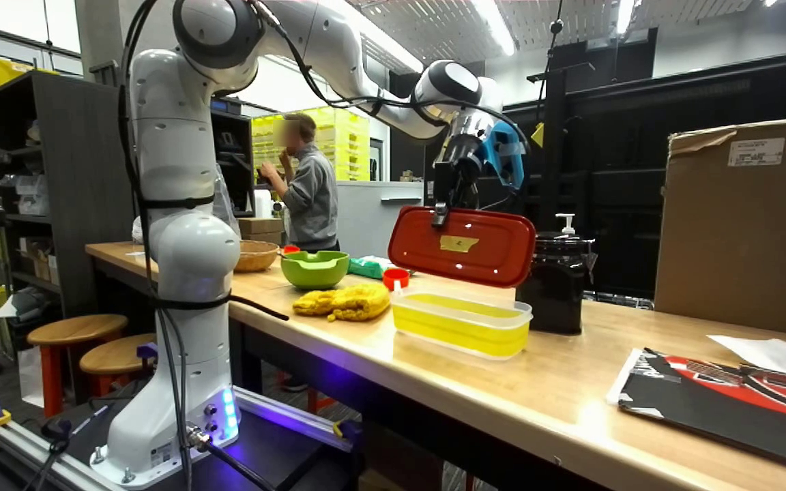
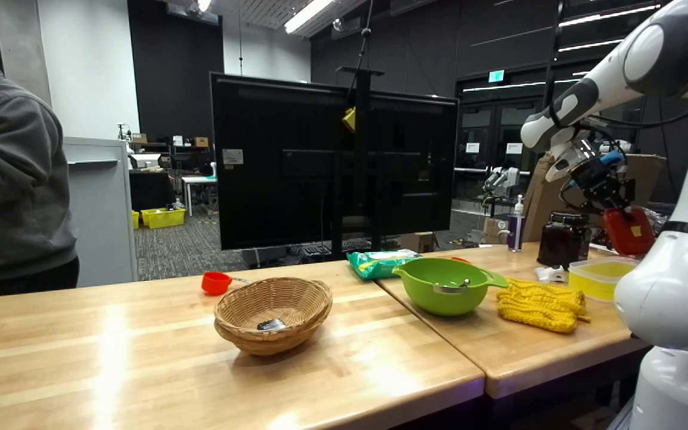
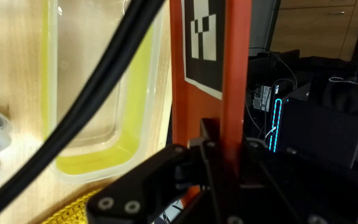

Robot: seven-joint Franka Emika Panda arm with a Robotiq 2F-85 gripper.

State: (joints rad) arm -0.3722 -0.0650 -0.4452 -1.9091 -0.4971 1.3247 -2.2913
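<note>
One red lid (image 1: pixel 478 264) hangs tilted steeply above the desk (image 1: pixel 557 382), its upper edge pinched between the fingers (image 1: pixel 440 215), which are drawn together on it. A strip of tape (image 1: pixel 459 243) on the lid shows in both exterior views, while the wrist view shows a black-and-white printed marker (image 3: pixel 204 67) on it. Just below sits an open-topped yellow-walled container (image 1: pixel 461 334); a gap between lid and container is visible in an exterior view. A yellow knitted cloth (image 1: pixel 348 303) lies beside the container, and a dark jar (image 1: pixel 551 293) stands near it. Farther along are a green bowl (image 2: pixel 442 303) and a wicker basket (image 2: pixel 269 343)
</note>
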